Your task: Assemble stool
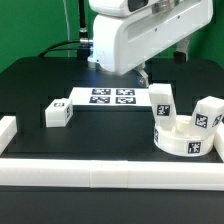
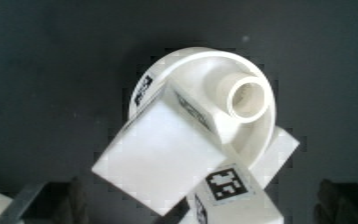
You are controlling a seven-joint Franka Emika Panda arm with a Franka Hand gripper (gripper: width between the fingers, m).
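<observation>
The seat point(image 1: 180, 138) sits flat on the dark surface point(image 1: 40, 80), just inside the border rails point(image 1: 110, 178). Its ring faces up and one tag faces the exterior camera. Lying flat keeps it steady and leaves the round socket point(image 2: 247, 97) open from above, probably for the last leg to go into.

A fitted leg point(image 1: 208, 116) slants up out of the seat toward the exterior view's right. A second leg point(image 1: 162, 100) is fitted in the seat on the opposite side, tag outward. A far leg point(image 1: 58, 114) lies well apart from the seat, beyond the marker board point(image 1: 100, 97), which lies flat between them. Two legs look fitted already, so by my reading only the third is left to fit.

From the wrist camera a tagged leg point(image 2: 158, 155) cuts across the seat's rim point(image 2: 194, 70). I cannot tell which of the fitted legs it is.

The arm point(image 1: 130, 40) hangs above and behind the seat. Its fingers point(image 2: 30, 205) are spread wide and appear only as dark shapes at the corners of the wrist view. They grip nothing and are clear of both seat and leg. That wide spread, with the wrist camera looking down on the seat and the tagged leg, leaves the hand free for the last leg. A blocky leg fixed in the seat at a slant like that could turn or shift the seat if it is nudged off-centre.
</observation>
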